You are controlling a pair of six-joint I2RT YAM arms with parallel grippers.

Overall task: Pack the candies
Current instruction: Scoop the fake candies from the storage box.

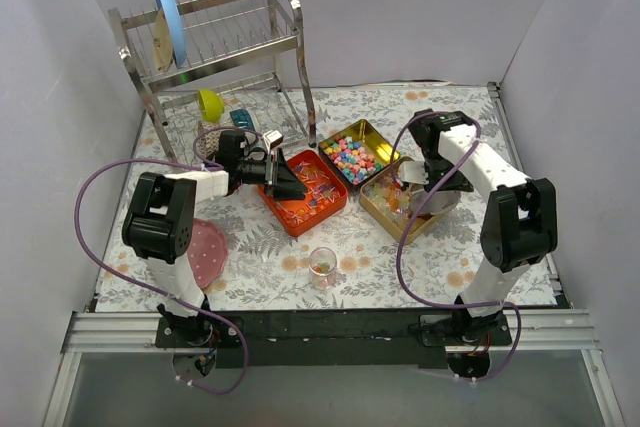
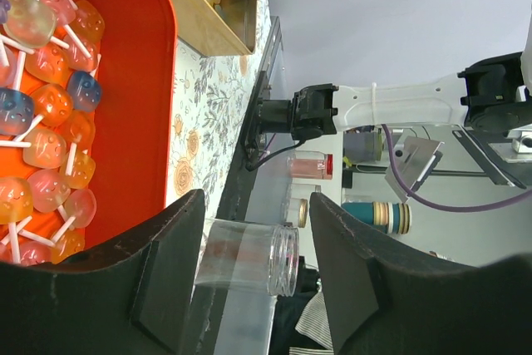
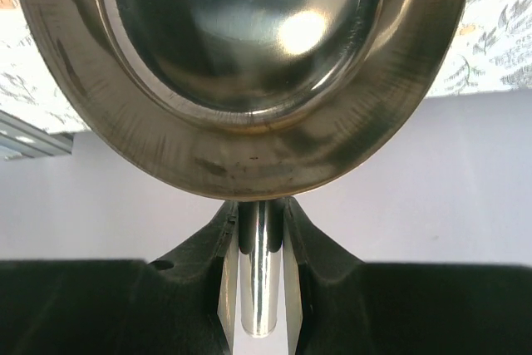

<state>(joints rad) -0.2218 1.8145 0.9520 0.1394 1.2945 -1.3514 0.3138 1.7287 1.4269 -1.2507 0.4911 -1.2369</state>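
The candies lie in three containers. Pastel pellets fill a gold tin, orange jellies fill a second gold tin, and clear-wrapped colourful pieces on white sticks fill an orange tray. My left gripper hovers open over the tray's near side, holding nothing. A small clear jar stands on the table nearer me than the tray, untouched. My right gripper is shut on the handle of a steel scoop beside the jelly tin. The scoop's bowl looks bare.
A metal dish rack with a blue plate stands at the back left, with a yellow-green cup under it. A pink plate lies near the left arm's base. Grey walls close in both sides.
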